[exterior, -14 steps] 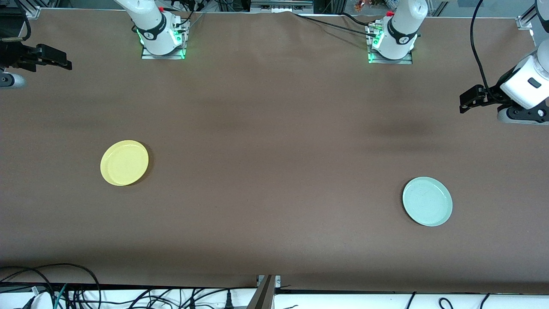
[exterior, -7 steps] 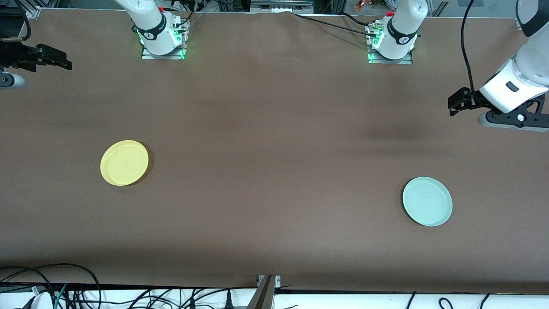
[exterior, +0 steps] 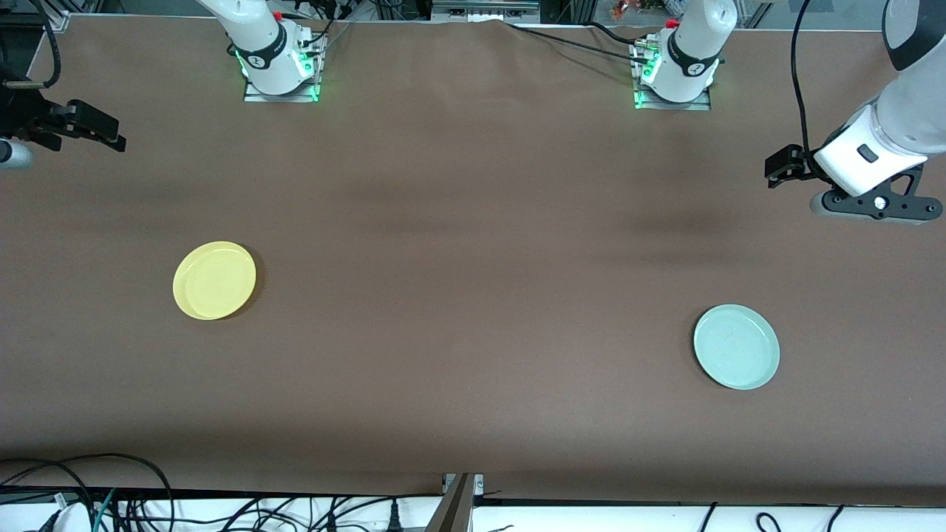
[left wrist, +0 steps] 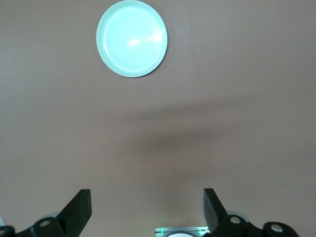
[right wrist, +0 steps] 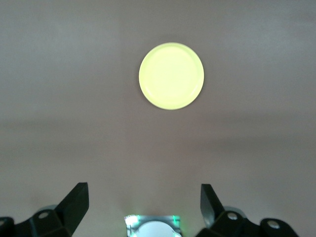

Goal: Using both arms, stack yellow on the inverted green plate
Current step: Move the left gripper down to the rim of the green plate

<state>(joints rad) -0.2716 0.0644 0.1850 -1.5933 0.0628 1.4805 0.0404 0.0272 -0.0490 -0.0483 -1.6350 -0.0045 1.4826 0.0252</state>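
Meanwhile, the left hand (exterior: 776, 164), spread and empty, has been carried inward over the bare worktop (exterior: 473, 295) toward the rim-up green plate (exterior: 736, 346), while the right hand (exterior: 103, 133), likewise spread, has also moved, well apart from the yellow plate (exterior: 214, 280), so nothing is yet gripped.

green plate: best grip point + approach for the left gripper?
Probably the raised rim. The green plate lies flat and rim-up on the table, with nothing beside it, so one finger can go inside the rim and one outside. Come down from above at the edge nearest the left gripper, which is open and up over the table's left-arm end. The body is too wide to span.
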